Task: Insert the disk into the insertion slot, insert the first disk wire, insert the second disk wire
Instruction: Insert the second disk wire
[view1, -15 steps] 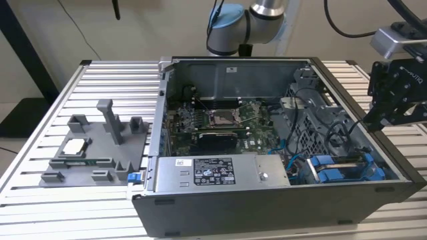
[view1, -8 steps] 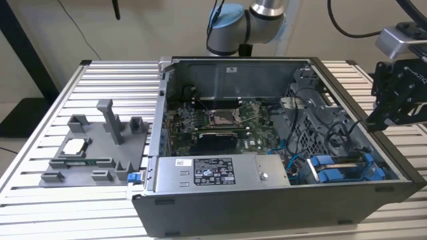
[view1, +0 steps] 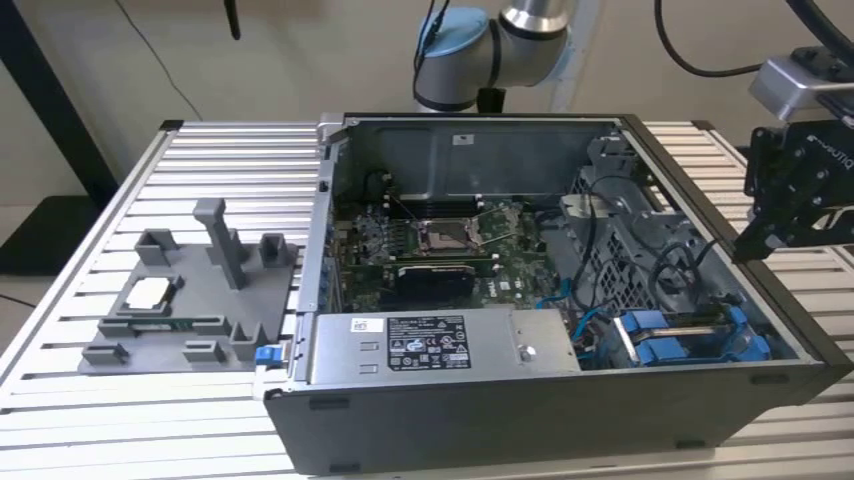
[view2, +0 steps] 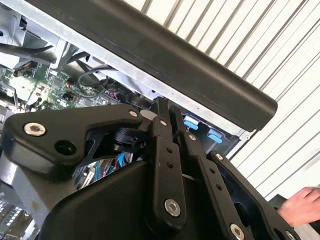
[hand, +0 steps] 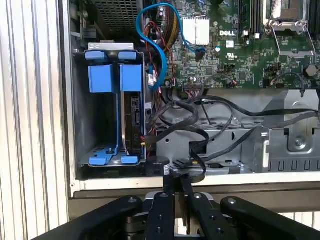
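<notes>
The disk (hand: 134, 114) stands on edge in its blue carrier (hand: 131, 77) inside the drive cage (view1: 681, 335) at the case's front corner, on the exterior view's right. My gripper (view1: 750, 240) hangs just outside the case wall beside that cage. Its black fingers (hand: 172, 192) are nearly closed with something thin between them, most likely a black wire, also seen in the second wrist view as the gripper (view2: 161, 112). A blue wire (hand: 150, 30) loops from the board toward the cage. Black wires (hand: 200, 117) lie over the metal floor beside the disk. Whether any wire is plugged into the disk I cannot tell.
A silver labelled power-supply box (view1: 427, 345) fills the case's front. The motherboard (view1: 441, 245) lies behind it. A grey fixture (view1: 187, 300) holding small parts sits on the ribbed table at the exterior view's left. A person's hand (view2: 300, 205) rests near the table edge.
</notes>
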